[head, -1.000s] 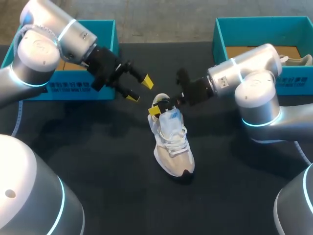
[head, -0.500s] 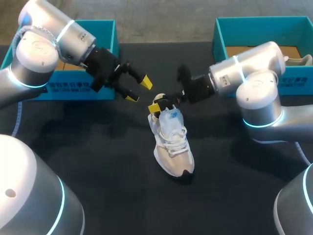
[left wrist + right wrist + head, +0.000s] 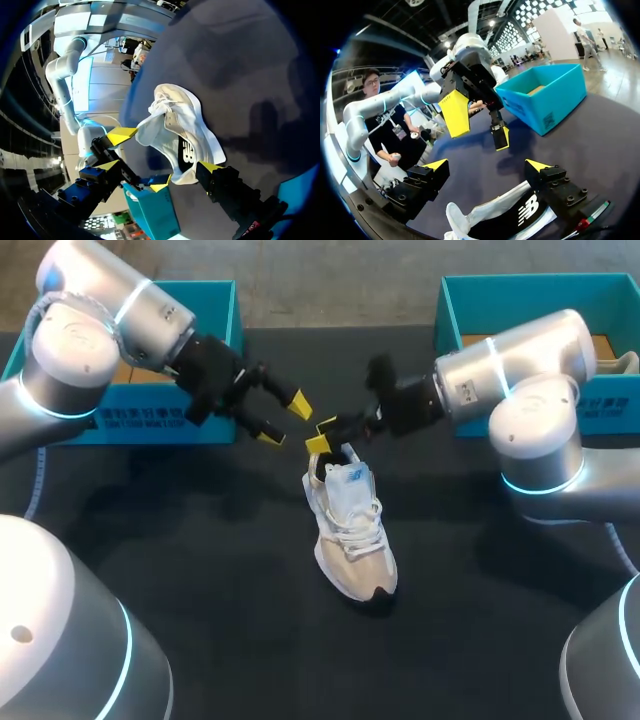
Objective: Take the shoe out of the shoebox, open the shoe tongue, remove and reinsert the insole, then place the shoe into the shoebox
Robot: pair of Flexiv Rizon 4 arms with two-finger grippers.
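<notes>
Right jaws lifted off sneaker (image 3: 352, 530) collar, now spread, empty, just behind heel. Left jaws spread too, empty, near that heel. Sneaker upright on counter (image 3: 200, 570), tongue (image 3: 348, 480) up, guessing insole grab next.

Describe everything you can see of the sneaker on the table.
The sneaker is white and beige with white laces, a blue logo on its tongue and a dark toe tip. It stands upright on its sole on the black table, heel just below the open right gripper; contact there is unclear.
</notes>
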